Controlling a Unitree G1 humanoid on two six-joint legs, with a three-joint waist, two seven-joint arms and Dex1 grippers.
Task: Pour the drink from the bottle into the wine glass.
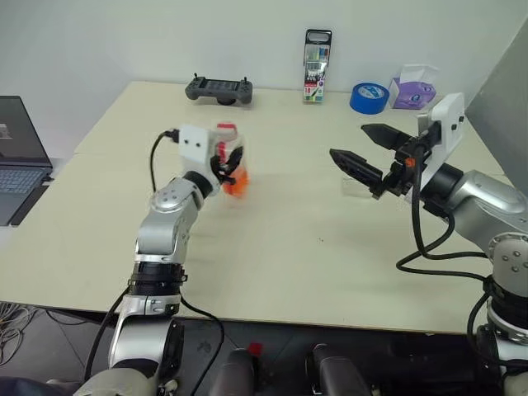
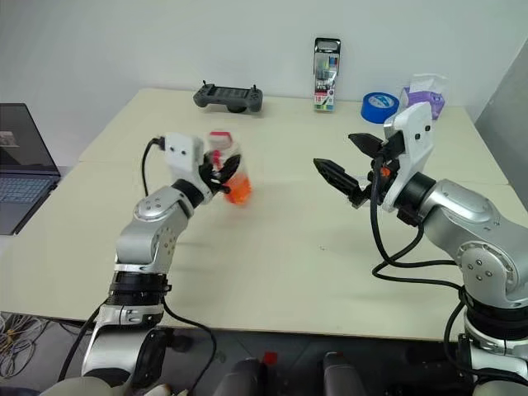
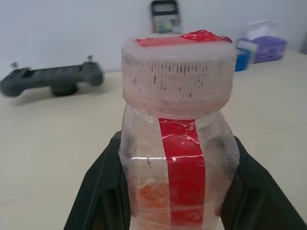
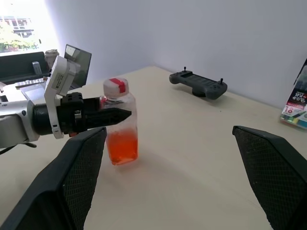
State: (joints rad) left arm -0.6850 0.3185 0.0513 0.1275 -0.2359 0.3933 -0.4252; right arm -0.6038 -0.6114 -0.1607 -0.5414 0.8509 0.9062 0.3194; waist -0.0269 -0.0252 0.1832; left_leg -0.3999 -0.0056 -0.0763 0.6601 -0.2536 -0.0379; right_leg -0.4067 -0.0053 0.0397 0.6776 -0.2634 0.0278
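My left gripper [image 1: 231, 166] is shut on the bottle [image 3: 177, 143], a small clear plastic one with a red strip label and a white-and-red cap [image 1: 226, 130]. The bottle is held nearly upright left of the table's middle, with the orange-red drink [image 4: 123, 146] in its lower part. Its base is clear of the table. My right gripper [image 1: 348, 140] hangs open to the right, pointing at the bottle, with nothing between its fingers. A faint clear shape [image 1: 360, 189] on the table under those fingers may be the wine glass's foot. I cannot make out the bowl.
Along the table's far edge lie a dark game controller [image 1: 219, 89], an upright box of markers [image 1: 317, 66], a blue tape roll [image 1: 369, 96] and a purple tissue pack [image 1: 414, 89]. A laptop [image 1: 16, 157] sits beyond the table's left edge.
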